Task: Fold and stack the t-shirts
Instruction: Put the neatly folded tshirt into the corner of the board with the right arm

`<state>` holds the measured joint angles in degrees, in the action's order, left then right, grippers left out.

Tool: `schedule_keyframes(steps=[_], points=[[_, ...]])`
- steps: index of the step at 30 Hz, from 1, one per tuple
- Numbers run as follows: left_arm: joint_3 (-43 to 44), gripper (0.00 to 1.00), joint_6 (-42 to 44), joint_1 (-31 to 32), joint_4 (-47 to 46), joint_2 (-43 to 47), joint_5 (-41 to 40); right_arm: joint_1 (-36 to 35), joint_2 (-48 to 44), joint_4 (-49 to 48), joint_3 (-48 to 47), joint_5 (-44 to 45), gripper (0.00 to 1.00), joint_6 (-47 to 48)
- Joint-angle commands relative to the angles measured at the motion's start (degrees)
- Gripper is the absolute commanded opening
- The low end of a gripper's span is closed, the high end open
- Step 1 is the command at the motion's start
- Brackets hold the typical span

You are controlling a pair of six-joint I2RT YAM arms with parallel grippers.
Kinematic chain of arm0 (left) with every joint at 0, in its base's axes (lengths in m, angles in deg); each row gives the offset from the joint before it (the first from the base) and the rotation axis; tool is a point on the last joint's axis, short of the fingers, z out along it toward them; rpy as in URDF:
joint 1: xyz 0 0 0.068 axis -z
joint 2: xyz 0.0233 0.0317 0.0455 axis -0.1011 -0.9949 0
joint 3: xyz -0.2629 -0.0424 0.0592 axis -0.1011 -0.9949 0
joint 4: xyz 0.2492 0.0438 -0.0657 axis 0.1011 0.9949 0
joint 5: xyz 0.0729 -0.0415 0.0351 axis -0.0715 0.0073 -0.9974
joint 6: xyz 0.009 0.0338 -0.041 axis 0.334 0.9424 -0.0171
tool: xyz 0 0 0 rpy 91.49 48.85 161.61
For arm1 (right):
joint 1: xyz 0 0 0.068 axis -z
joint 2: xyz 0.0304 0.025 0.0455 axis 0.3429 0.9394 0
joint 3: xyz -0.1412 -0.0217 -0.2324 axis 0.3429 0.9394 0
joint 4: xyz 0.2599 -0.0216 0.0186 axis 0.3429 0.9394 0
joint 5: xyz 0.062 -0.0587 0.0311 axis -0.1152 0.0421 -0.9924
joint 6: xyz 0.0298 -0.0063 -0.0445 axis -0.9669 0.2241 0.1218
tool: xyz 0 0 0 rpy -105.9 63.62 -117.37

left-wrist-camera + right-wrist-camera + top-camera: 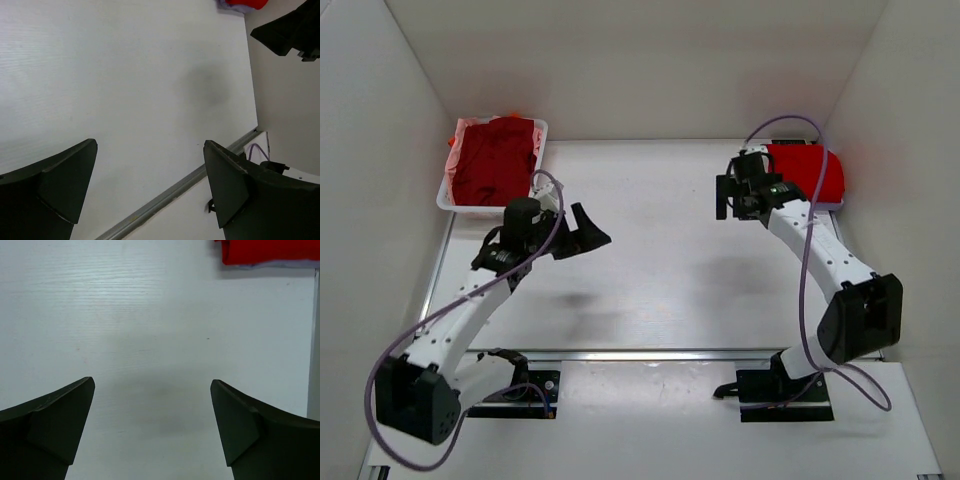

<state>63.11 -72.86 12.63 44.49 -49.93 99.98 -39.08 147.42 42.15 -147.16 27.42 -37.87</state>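
Note:
A folded bright red t-shirt [812,170] lies at the far right of the table on a pale lavender one whose edge shows under it [280,263]. A dark maroon t-shirt [495,160] lies crumpled in the white basket [448,190] at the far left, with pink cloth [468,127] under it. My left gripper [588,230] is open and empty, above the bare table right of the basket. My right gripper [728,195] is open and empty, above the table just left of the red shirt. The red shirt also shows in the left wrist view [245,4].
White walls close in the table on the left, back and right. A metal rail [670,353] runs along the near edge of the table. The right arm [290,30] shows in the left wrist view.

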Motion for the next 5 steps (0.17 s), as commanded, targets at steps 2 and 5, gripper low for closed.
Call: schedule_keyframes(steps=[2,5], points=[[-0.97,0.98,5.91,-1.21,5.99,4.02,-5.26,0.83,-5.66,-4.76,5.08,-0.52,1.0,-5.37],[0.87,0.98,9.52,-0.51,11.1,0.68,-7.64,2.15,-7.59,-5.73,8.17,-2.27,0.99,-5.54]])
